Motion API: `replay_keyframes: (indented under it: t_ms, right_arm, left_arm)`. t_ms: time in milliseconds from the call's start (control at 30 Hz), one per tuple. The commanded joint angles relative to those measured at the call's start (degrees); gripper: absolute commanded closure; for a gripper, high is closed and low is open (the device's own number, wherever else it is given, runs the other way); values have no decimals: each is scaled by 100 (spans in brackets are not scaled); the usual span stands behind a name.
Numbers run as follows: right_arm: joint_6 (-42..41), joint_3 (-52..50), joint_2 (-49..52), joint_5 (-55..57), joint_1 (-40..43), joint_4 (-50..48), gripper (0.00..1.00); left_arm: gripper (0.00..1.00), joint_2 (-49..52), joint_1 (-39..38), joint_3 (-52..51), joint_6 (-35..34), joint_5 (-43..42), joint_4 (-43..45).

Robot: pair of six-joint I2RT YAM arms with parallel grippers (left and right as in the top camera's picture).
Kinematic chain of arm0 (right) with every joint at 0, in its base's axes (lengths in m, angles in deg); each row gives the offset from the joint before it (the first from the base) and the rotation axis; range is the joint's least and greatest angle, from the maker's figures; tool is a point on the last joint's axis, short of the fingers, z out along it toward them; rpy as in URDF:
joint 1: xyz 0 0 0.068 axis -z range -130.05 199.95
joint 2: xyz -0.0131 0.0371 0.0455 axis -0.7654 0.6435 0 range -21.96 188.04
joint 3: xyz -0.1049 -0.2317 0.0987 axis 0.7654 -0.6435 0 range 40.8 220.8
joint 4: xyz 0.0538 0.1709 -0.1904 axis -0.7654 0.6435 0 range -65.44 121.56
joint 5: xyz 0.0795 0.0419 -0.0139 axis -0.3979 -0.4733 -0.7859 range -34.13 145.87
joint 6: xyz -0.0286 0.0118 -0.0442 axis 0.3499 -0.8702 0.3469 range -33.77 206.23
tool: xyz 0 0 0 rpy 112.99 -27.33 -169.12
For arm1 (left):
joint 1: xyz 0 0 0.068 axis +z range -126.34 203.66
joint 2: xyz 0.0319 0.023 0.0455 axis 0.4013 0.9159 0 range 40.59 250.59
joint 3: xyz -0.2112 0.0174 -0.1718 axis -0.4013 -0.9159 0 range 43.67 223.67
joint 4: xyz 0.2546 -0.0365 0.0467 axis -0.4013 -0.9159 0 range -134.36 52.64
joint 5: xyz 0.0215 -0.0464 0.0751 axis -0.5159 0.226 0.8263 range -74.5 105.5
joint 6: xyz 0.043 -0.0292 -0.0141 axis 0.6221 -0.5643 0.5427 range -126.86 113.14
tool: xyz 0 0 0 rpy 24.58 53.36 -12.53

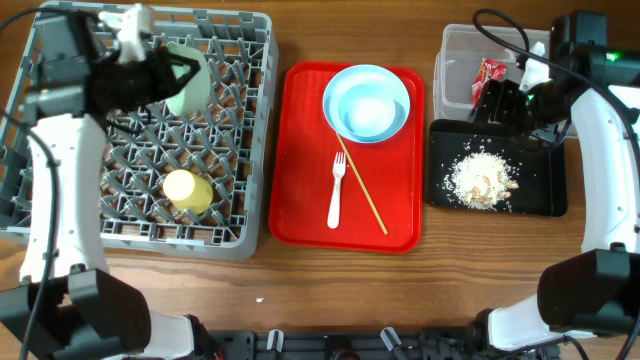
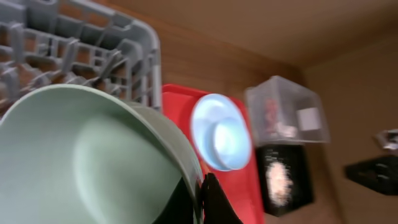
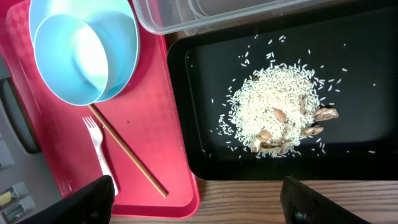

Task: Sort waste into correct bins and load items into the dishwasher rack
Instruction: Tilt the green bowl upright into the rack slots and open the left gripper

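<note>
Left gripper clamps green bowl over rack; right gripper spread empty above binned scraps; blue dishes, fork, chopstick remain.

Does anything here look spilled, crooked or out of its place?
Nothing serious. The food scraps are scattered, but all lie inside the black tray. The chopstick lies slanted on the red tray, its upper end tucked under the blue plate.
</note>
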Motion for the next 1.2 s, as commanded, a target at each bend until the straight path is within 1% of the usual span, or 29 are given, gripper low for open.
replay_keyframes:
  t_ms: [0, 167, 267, 767, 833, 967, 1100, 1167]
  right_arm:
    - [59, 50, -63, 101, -7, -13, 14]
    - [179, 50, -63, 98, -7, -2, 14]
    - [177, 50, -63, 98, -7, -7, 14]
    - [177, 50, -63, 98, -7, -9, 14]
    - [177, 50, -63, 96, -7, -7, 14]
    - [175, 50, -63, 96, -7, -13, 14]
    - [175, 50, -63, 96, -7, -9, 14]
    - [175, 50, -63, 98, -7, -7, 13]
  left_arm:
    - [96, 433, 293, 90, 197, -1567, 92]
    - [96, 990, 577, 90, 192, -2557, 192]
    - [96, 1279, 695, 90, 170, -2820, 186]
    - [96, 2256, 1296, 90, 153, -2896, 166]
    - [96, 2280, 1344, 90, 155, -3084, 142]
    - [96, 2277, 1355, 90, 155, -3954, 271]
    - [96, 2277, 1311, 90, 155, -4052, 227]
    - [96, 2277, 1272, 90, 160, -4251, 240]
